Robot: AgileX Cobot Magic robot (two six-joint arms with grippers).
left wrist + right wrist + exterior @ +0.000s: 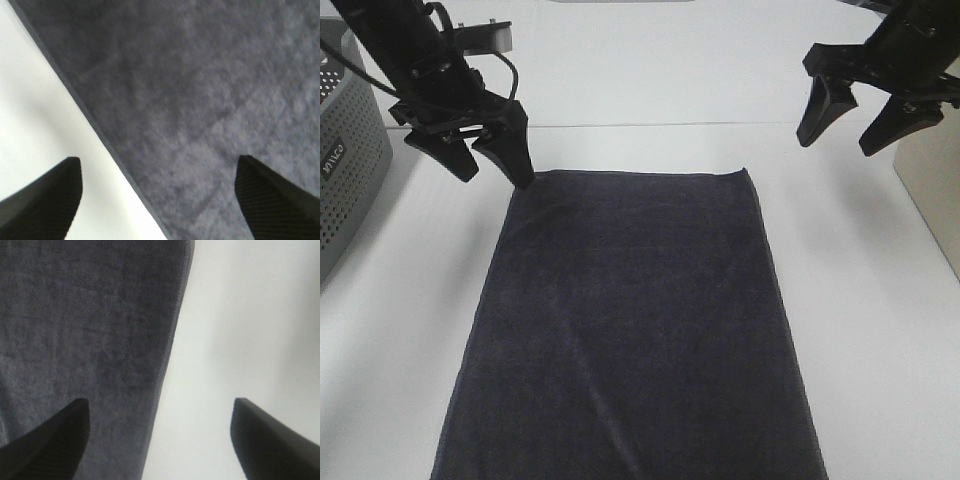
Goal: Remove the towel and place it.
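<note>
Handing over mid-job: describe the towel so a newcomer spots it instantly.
On the white table, look at the middle. The towel lies spread flat there, a large dark charcoal rectangle with hemmed edges. Unlike the grey perforated basket at the left edge of the high camera's view, it is soft, plain and flat.

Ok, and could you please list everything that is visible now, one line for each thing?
towel: one, dark charcoal, spread flat in the middle of the table.
basket: one, grey with holes, at the left edge of the high view, partly cut off, apart from the towel.
beige thing: one, at the right edge, cut off; what it is I cannot tell.
table: one, white, under everything.
left fingers: two, black, open, at the towel's far left corner.
right fingers: two, black, open, holding nothing, near the towel's far right corner.
</note>
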